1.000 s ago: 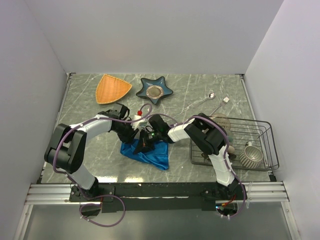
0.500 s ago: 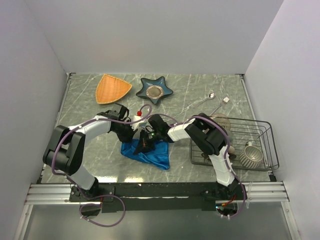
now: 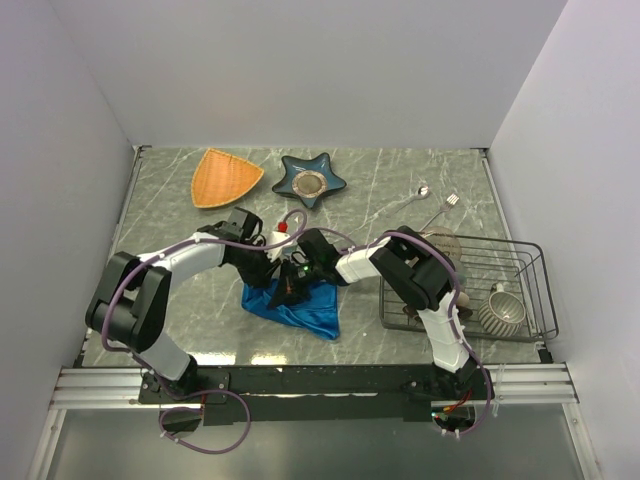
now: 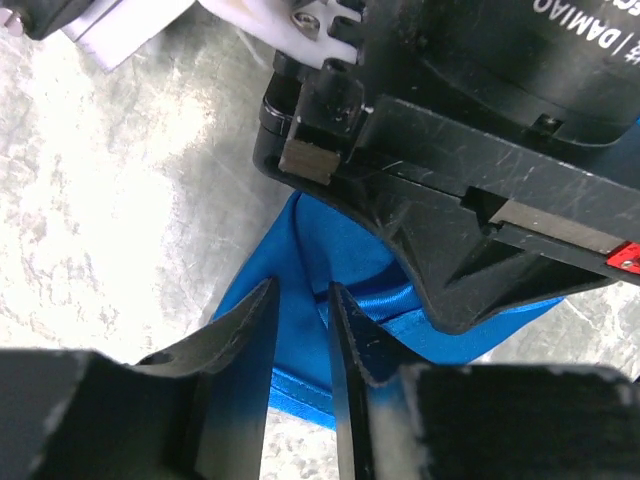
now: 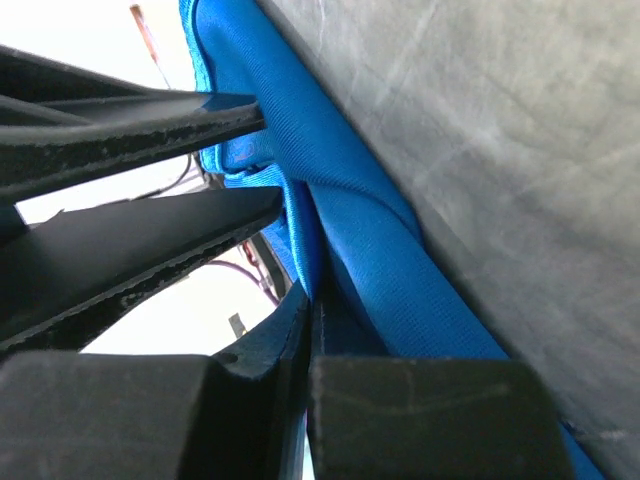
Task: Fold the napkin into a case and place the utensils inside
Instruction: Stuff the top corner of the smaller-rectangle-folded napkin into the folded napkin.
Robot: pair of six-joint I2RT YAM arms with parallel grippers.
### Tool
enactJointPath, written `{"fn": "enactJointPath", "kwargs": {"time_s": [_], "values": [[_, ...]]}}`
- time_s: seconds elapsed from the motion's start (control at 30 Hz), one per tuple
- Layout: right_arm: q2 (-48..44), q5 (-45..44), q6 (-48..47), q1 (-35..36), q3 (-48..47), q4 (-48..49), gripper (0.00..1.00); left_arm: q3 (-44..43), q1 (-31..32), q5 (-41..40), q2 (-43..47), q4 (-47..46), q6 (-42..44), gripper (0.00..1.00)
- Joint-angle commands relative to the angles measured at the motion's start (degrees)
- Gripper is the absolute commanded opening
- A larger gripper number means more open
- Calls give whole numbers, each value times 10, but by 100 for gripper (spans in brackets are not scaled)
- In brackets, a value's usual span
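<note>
Blue and slightly shiny, the square cloth napkin [image 3: 305, 308] lies rumpled on the grey marbled table [image 3: 180, 300], near the front edge between the two arms. Both grippers meet at its far left corner. The right gripper [image 5: 310, 300] has its jaws pressed together on a fold of the cloth. The left gripper [image 4: 303, 295] stands just beside it, jaws narrowly parted — blue cloth shows in the gap. The small silver metal spoon [image 3: 421, 190] and fork [image 3: 445, 207] lie well apart from the napkin — at the far right, just behind the black wire rack [image 3: 520, 255].
</note>
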State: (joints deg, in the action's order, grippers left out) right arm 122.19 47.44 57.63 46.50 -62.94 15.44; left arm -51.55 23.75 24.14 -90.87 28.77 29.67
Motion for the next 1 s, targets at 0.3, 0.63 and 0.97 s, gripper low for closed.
{"fn": "enactJointPath", "kwargs": {"time_s": [0.3,0.63,0.97], "values": [[6,-16,29,0,15,-62,0,-6,18,-34,-20,-20,-22,4],[8,-13,18,-10,8,-73,0,-13,14,-10,6,14,-2,1],[17,2,13,-11,3,-101,0,-29,2,-7,24,26,8,1]]}}
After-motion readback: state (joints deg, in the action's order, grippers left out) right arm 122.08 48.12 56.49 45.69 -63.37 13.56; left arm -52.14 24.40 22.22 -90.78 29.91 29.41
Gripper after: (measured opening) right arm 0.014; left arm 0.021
